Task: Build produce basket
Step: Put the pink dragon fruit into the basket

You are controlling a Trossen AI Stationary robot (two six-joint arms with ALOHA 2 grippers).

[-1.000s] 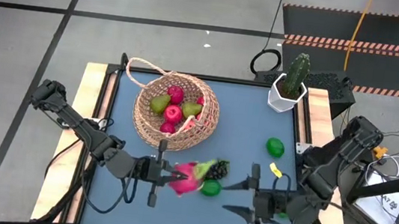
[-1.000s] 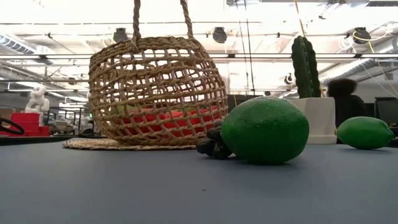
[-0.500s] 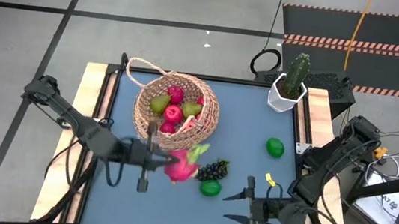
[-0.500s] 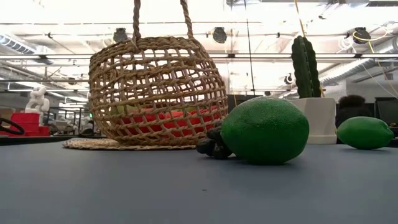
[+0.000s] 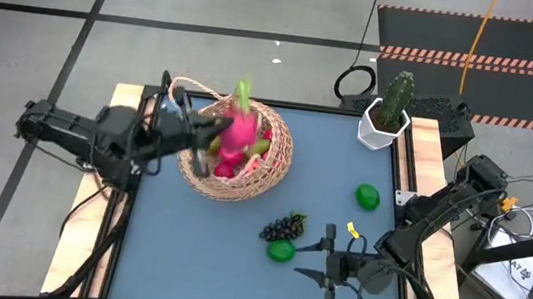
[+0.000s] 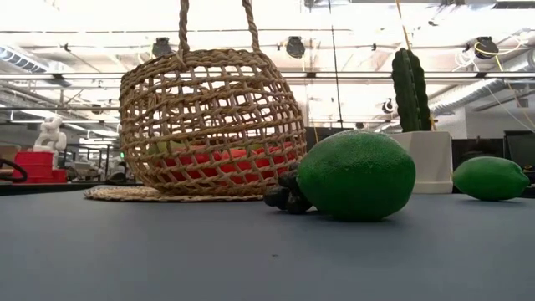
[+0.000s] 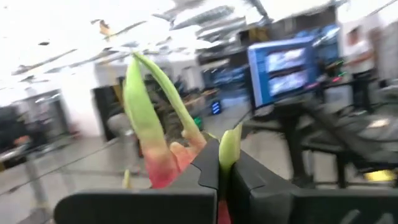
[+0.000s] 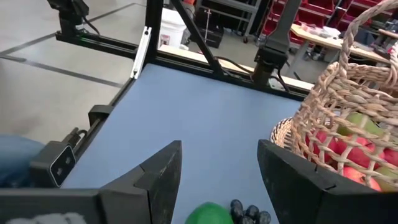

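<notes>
Grey floor with black tape lines is surrounding the blue-topped desk. Basket is sitting on the far left part of the desk, already holding a pear and red round fruits. Left pincer is hanging over the basket's near-left rim, fingers pressed together and pinching the dragon fruit, which is sitting above the basket's middle with its green leaf tips pointing away; the left wrist view is showing those leaves sticking up past the dark fingers. Right pincer is hovering low over the near right part of the desk, fingers spread and gripping nothing, pointing toward a lime just beside it. Grape bunch is lying touching that lime on its far side. Second lime is lying well apart to the right. White pot with a cactus is standing at the far right corner.
</notes>
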